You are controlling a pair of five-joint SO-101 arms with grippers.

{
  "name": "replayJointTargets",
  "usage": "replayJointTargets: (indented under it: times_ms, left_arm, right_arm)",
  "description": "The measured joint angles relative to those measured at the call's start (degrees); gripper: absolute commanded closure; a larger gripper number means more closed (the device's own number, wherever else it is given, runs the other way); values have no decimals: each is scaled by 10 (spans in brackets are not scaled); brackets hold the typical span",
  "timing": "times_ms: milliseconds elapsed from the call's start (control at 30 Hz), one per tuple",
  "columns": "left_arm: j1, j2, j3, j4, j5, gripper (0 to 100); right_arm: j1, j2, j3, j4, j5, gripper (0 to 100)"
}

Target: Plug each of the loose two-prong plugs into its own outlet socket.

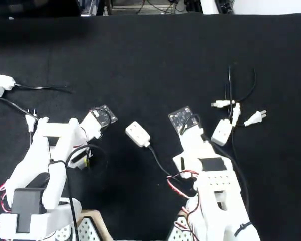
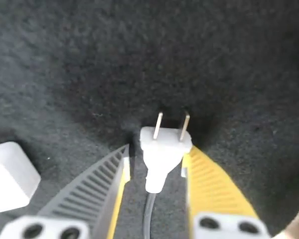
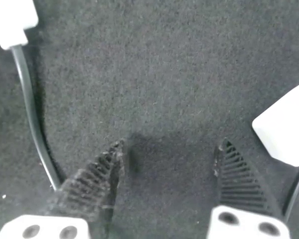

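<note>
My left gripper [image 2: 157, 149] is part open around a white two-prong plug [image 2: 164, 149]. Its prongs point away from the wrist over the black cloth, and its cable runs back between the fingers. In the high view this gripper [image 1: 84, 159] sits low at the left, inside a loop of black cable. A white outlet socket [image 1: 138, 134] lies between the arms, also seen as a white block [image 3: 10, 17] with its cable. My right gripper [image 3: 169, 149] hangs open over bare cloth, holding nothing. Another outlet socket [image 1: 221, 131] lies to its right. Loose plugs [image 1: 256, 118] lie at the right.
A third outlet socket [image 1: 0, 84] lies at the far left, and a loose plug [image 1: 30, 120] rests below it by the left arm. Black cables [image 1: 231, 90] tangle around the right-hand plugs. A white block [image 2: 7, 179] lies beside the left gripper. The black cloth [image 1: 150, 60] stretches toward the back.
</note>
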Motion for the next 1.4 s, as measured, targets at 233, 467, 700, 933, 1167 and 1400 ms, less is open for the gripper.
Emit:
replayJointTargets:
  times_ms: [233,467,700,933,1167,1400]
  left_arm:
    - [8,-89,14,16,2,816]
    - [25,-182,5,91,2,816]
    - [19,-143,-7,59,2,816]
    - [-14,-3,-84,39,-7,816]
    - [-27,62,-120,37,-12,819]
    - [-43,65,-137,107,-41,819]
  right_arm:
    - [0,0,0,0,0,723]
    - [0,0,0,0,0,723]
    - [0,0,0,0,0,723]
    - [0,0,0,0,0,723]
    - [0,0,0,0,0,723]
    - [0,0,0,0,0,723]
